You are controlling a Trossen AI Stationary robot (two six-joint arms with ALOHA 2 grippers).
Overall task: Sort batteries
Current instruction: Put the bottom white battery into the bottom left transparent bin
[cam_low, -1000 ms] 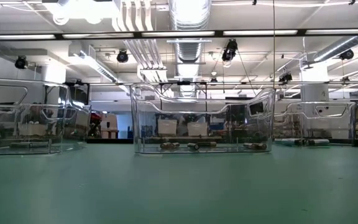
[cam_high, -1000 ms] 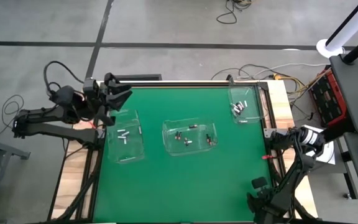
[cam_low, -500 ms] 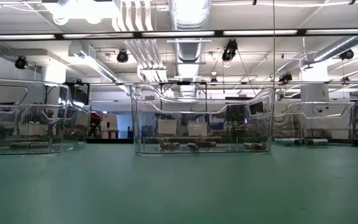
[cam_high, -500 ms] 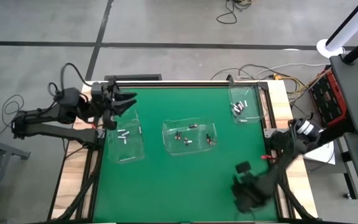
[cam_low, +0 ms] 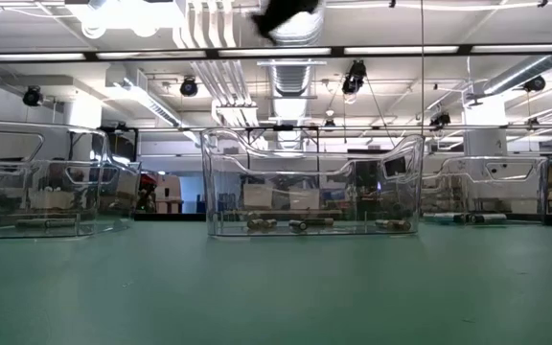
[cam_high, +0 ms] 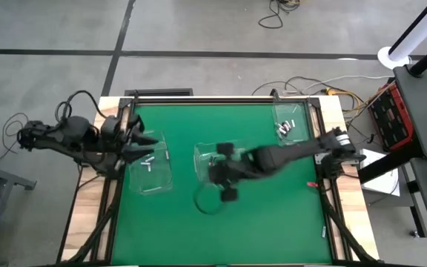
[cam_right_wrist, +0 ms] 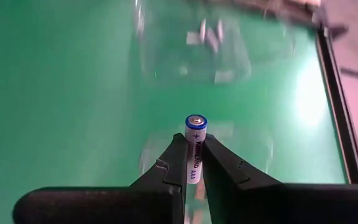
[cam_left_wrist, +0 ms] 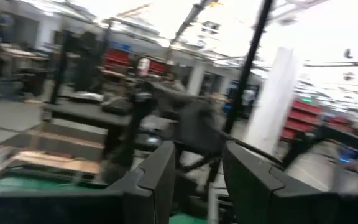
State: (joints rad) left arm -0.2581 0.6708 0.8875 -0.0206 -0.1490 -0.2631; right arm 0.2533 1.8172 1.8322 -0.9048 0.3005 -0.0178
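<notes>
Right gripper [cam_right_wrist: 191, 163] pinches a white AAA battery [cam_right_wrist: 194, 147] over the green bench [cam_high: 258, 215].
Its dark fingers clamp the smooth, blue-capped cylinder upright; more batteries [cam_high: 228, 165] lie in clear plastic bins [cam_high: 202, 156]. Left gripper [cam_left_wrist: 197, 180] gapes empty at the bench's left edge.

Between my matt dark plastic fingers [cam_right_wrist: 188, 163] sits a battery [cam_right_wrist: 194, 148] with glossy white wrap and shiny metal cap; clear glossy plastic bins [cam_low: 310, 187] stand on matt green tabletop [cam_high: 258, 208], wood-edged.

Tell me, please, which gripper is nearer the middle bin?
The right gripper is over the middle bin, holding a battery. The left gripper is off by the left bin.
</notes>
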